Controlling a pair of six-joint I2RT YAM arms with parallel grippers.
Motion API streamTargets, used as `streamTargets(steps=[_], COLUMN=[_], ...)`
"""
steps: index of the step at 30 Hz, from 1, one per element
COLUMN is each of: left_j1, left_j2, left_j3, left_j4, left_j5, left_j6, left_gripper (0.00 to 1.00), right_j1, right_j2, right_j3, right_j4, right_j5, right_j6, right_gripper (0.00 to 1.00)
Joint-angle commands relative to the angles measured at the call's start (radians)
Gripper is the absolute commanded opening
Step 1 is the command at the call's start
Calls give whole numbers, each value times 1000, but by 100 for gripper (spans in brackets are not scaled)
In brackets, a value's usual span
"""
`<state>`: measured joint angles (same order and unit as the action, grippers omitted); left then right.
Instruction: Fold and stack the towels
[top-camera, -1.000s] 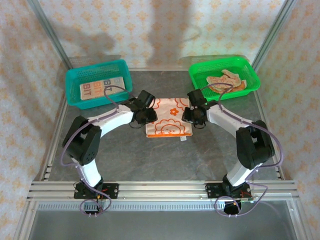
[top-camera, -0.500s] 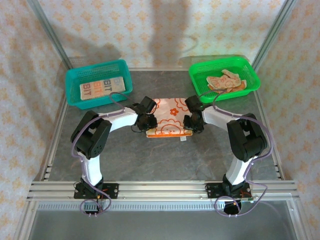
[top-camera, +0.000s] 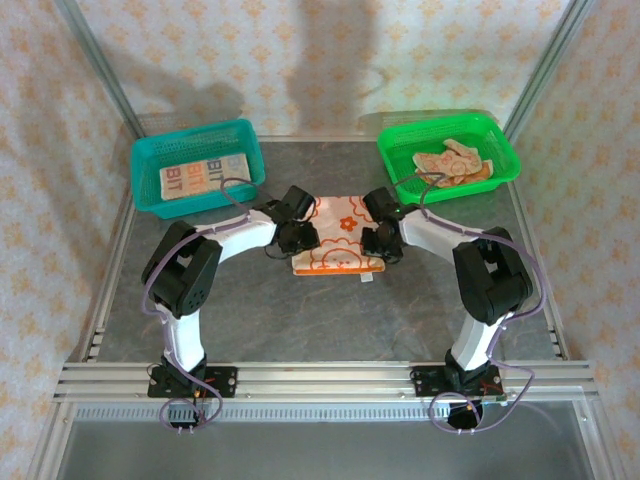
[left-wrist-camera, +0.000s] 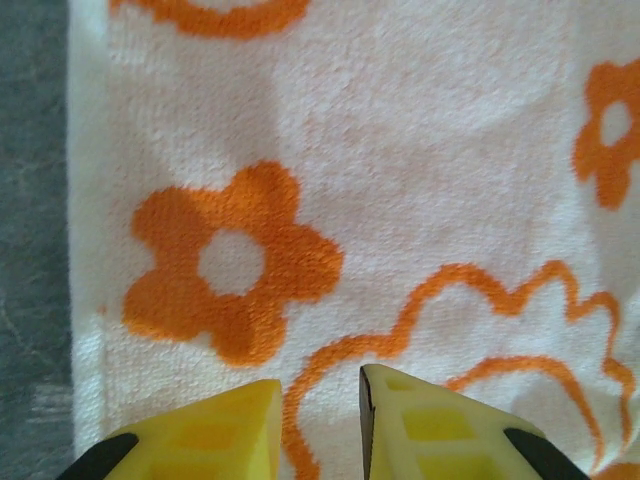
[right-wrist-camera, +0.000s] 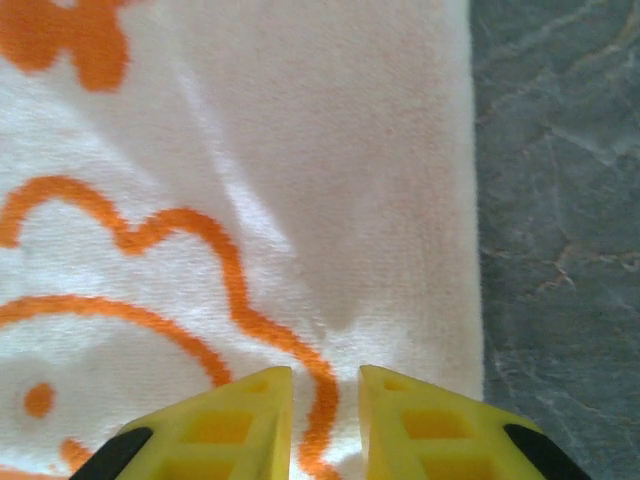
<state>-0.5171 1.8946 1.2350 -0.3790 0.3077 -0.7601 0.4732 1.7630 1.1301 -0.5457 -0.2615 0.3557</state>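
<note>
A folded cream towel (top-camera: 340, 238) with orange flowers lies flat at the table's middle. My left gripper (top-camera: 300, 237) is down on its left edge and my right gripper (top-camera: 378, 240) on its right edge. In the left wrist view the yellow fingertips (left-wrist-camera: 320, 395) stand a narrow gap apart, with the towel (left-wrist-camera: 330, 150) flat beneath them. The right wrist view shows the same narrow gap (right-wrist-camera: 325, 385), and the cloth (right-wrist-camera: 300, 150) lies flat beneath it. A folded lettered towel (top-camera: 200, 178) lies in the teal basket. Crumpled towels (top-camera: 450, 162) lie in the green basket.
The teal basket (top-camera: 148, 165) stands at the back left and the green basket (top-camera: 500, 150) at the back right. Bare grey tabletop (top-camera: 330, 310) lies between the towel and the arm bases. Metal frame posts rise at the back corners.
Both grippers have come down onto the towel's side edges. The arms' elbows have swung in. The towel has stayed in place.
</note>
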Motion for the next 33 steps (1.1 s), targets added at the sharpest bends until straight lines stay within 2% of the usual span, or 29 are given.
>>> streamTargets(steps=[1, 9, 18, 24, 29, 33], left_j1=[-1, -5, -38, -79, -75, -6], left_j2=[57, 72, -153, -293, -343, -340], left_j3=[23, -60, -326, -457, -419, -323], left_j4=[-22, -18, -26, -29, -55, -73], left_j5=[0, -1, -10, -15, -5, 33], left_j6=[24, 18, -12, -57, -56, -13], left_gripper=[26, 23, 22, 22, 22, 22], right_j1=[2, 54, 191, 257, 268, 239], right_j2=[11, 80, -101, -182, -220, -200], right_j3=[43, -6, -239, -313, -267, -149], right_j4=[-12, 35, 106, 108, 71, 14], right_j5=[19, -4, 19, 51, 68, 112], right_j6=[-16, -3, 158, 232, 237, 183], right_gripper=[23, 21, 20, 20, 20, 18])
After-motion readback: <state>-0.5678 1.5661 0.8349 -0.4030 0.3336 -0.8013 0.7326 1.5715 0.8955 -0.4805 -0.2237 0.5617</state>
